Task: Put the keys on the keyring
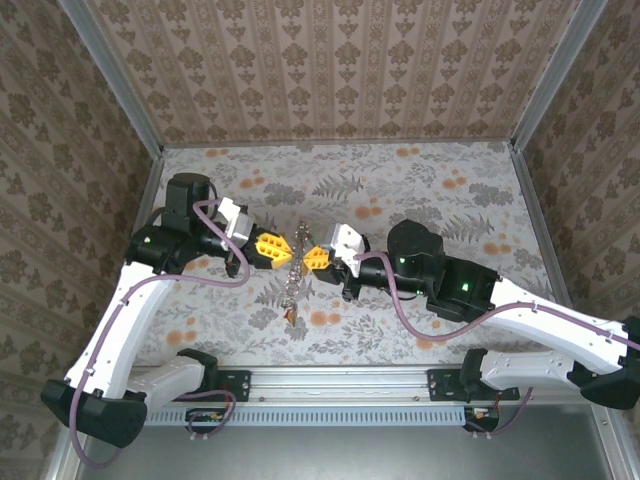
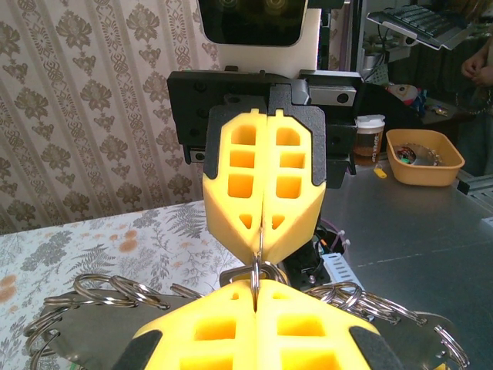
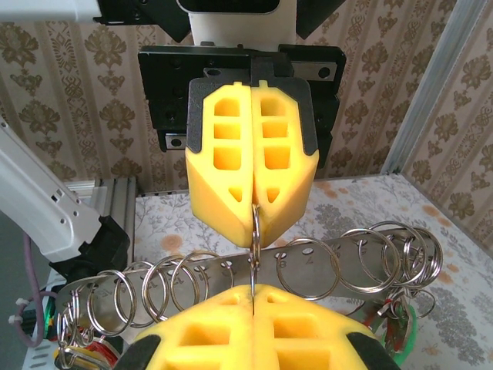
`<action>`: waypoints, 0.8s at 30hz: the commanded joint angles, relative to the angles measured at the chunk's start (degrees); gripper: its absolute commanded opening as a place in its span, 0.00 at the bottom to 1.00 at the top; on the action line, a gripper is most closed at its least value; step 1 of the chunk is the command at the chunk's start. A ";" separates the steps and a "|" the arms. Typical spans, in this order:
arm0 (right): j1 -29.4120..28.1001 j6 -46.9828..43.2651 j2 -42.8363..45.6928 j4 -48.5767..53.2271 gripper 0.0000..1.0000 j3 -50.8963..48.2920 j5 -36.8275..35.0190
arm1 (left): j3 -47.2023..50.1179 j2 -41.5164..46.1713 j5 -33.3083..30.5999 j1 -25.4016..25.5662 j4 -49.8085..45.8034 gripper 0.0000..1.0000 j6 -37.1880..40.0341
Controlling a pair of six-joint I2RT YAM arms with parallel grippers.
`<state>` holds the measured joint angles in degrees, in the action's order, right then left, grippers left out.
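Observation:
My left gripper [image 1: 288,249] and right gripper [image 1: 307,256] meet tip to tip above the middle of the table. Both are shut on the same thin metal keyring [image 3: 255,228], held edge-on between the yellow fingers. In the left wrist view the keyring [image 2: 260,271] stands upright between my left gripper [image 2: 256,291] and the right gripper [image 2: 262,231] opposite. It hangs through a flat metal strip [image 3: 370,258] with numbered holes that carries several more rings. Keys [image 3: 391,322] with red and green tags dangle at the strip's right end. An orange-tagged key [image 1: 290,317] hangs at its near end.
The strip with its rings [image 1: 294,280] hangs crosswise under the two grippers, over the floral tablecloth [image 1: 420,190]. Patterned walls close the table at the back and sides. An aluminium rail [image 1: 340,382] runs along the near edge.

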<state>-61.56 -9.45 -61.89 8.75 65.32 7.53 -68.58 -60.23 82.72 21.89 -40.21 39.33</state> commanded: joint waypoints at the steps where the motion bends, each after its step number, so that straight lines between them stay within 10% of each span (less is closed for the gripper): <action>1: -0.40 -1.01 -1.00 -3.53 0.00 1.86 0.90 | 0.72 1.31 2.54 -0.16 1.14 0.00 -0.65; 24: -0.05 -1.86 -2.93 -4.37 0.00 3.86 2.32 | 0.97 2.13 2.19 0.18 1.25 0.00 -0.68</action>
<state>-61.49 -10.52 -63.81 7.92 66.76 8.86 -68.20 -59.18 82.72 21.58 -39.77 38.98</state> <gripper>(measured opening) 0.049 0.043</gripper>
